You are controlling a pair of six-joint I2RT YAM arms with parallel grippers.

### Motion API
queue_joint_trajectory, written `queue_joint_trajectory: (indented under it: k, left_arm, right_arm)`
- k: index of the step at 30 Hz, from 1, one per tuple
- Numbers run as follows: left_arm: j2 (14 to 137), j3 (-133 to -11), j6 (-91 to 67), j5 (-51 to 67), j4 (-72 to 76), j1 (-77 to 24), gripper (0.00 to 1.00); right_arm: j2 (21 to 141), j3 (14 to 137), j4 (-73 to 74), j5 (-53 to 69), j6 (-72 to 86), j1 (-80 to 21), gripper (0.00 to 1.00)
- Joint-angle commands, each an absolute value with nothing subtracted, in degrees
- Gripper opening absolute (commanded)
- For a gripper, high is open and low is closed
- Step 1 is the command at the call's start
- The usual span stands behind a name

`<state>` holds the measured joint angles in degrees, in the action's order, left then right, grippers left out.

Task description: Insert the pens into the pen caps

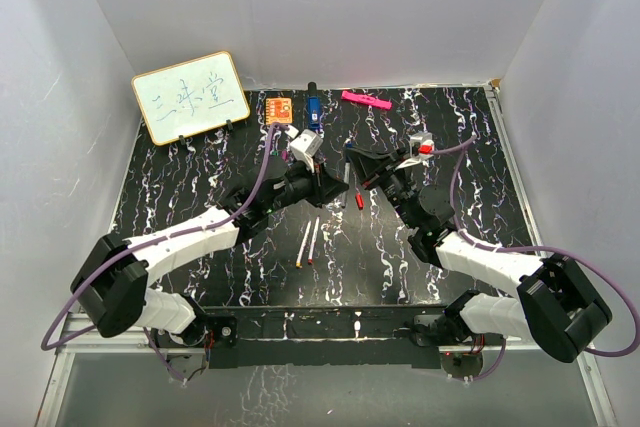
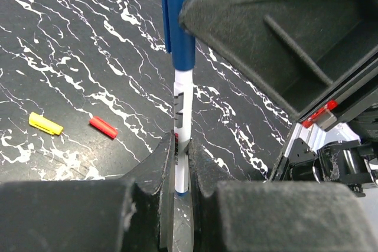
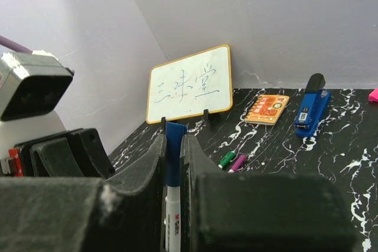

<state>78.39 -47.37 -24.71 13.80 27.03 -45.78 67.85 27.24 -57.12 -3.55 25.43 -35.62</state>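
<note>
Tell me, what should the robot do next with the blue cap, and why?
Probably push the blue cap further onto the pen. The right jaws grip the cap, the left jaws grip the barrel, both in line, but whether it's fully on isn't visible.

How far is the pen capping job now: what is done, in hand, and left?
Done: no capped pen seen set down. In hand: left gripper holds a thin white-barrelled pen, right gripper holds the blue plastic cap over its tip. Left: loose yellow plastic cap, red cap, green cap, purple cap; two loose white pens.
</note>
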Motion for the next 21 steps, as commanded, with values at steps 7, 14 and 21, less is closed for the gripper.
queue_joint_trajectory:
  k: [7,14,21]
  left_arm:
    - [74.1,-51.13,-27.47,11.22,33.66,-45.97,0.0]
    - [72.95,-51.55,-30.36,9.89,36.63,-45.89,0.0]
    - [70.88,-50.7,-30.85,7.84,38.19,-45.32,0.0]
  right_arm:
    - [67.82,28.52,-54.09,2.16,24.61,-35.62,0.0]
    - [68.15,28.65,-52.8,5.34,24.26,-35.6,0.0]
    - [68.75,28.58,-51.33,7.53,23.76,-35.66,0.0]
